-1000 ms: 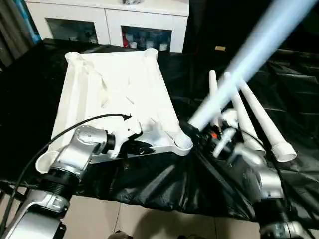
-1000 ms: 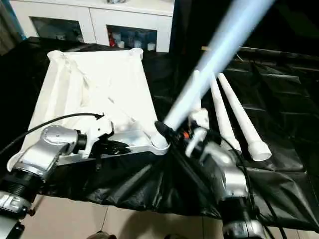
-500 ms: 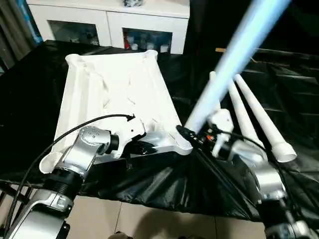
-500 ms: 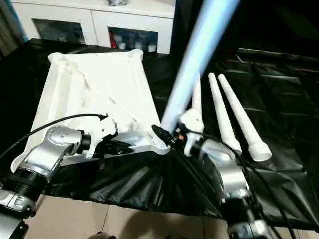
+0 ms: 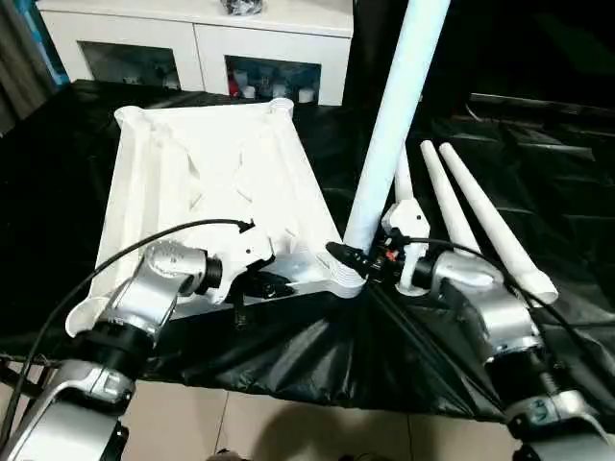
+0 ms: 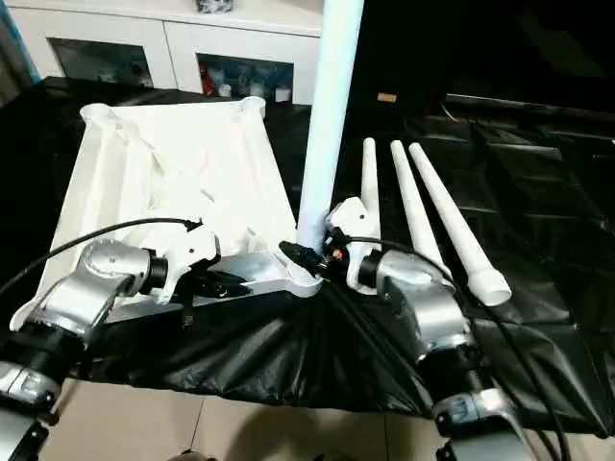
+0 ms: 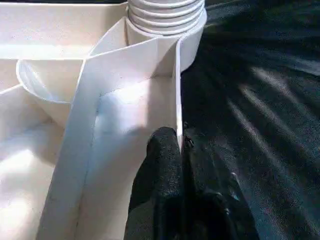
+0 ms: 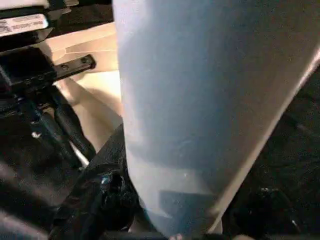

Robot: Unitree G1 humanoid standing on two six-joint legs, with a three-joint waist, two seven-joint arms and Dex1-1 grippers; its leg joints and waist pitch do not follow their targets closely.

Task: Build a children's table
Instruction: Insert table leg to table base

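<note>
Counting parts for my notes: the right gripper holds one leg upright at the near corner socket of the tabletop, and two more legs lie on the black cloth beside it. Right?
Not quite: three legs lie on the black cloth, not two, as the right eye view shows. The rest stands: the right gripper holds one leg upright at the near corner socket of the tabletop.

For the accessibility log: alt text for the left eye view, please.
The right gripper holds a white leg upright at the near corner socket of the upturned table top, while the left gripper pinches its near edge.
</note>
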